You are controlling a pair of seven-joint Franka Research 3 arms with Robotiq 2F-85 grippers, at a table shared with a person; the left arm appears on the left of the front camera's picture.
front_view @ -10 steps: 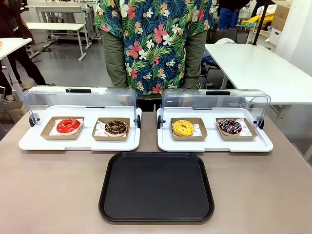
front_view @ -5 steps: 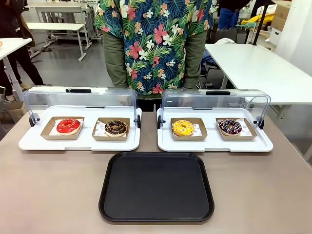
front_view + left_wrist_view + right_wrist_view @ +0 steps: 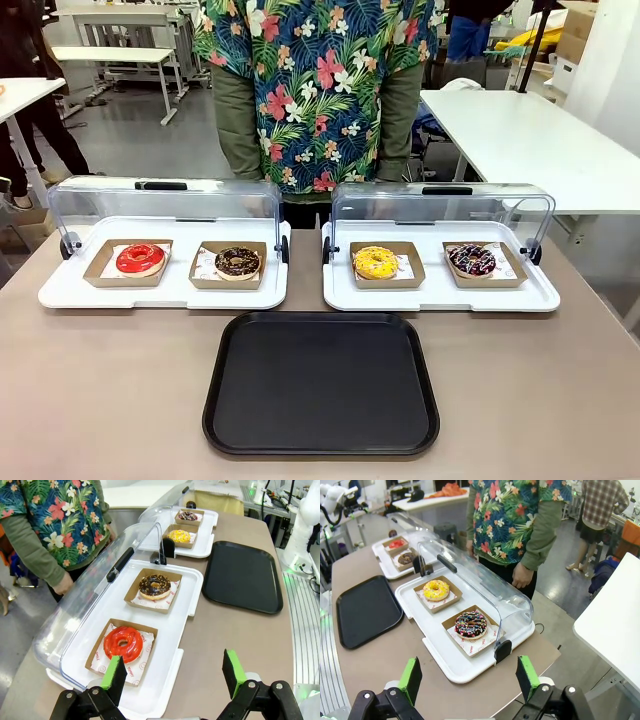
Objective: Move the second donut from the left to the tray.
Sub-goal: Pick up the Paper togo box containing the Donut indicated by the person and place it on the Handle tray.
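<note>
The left arm's fingers (image 3: 112, 672) stand wide apart with nothing between them, above the end of a white tray (image 3: 186, 587) and the bare worktop (image 3: 235, 630). The right arm's fingers (image 3: 411, 677) are spread just as wide and hold nothing either, at the other end of the worktop. The person (image 3: 315, 90) in a flowered shirt stands at the far edge, arms down at the sides, one hand (image 3: 64, 585) hanging behind the raised clear lid (image 3: 95, 597).

The second donut from the left (image 3: 237, 262) is a ring with glossy dark glaze and fine pale sprinkles. It sits on white paper in a shallow brown cardboard holder (image 3: 228, 283) on the left white tray, beside a red-glazed donut (image 3: 140, 259). The paper carries red print, too small to read.

The tray (image 3: 320, 385) is matte black plastic, a rounded rectangle with a low rim, lying on the brown worktop just in front of the two white trays, between them.
</note>
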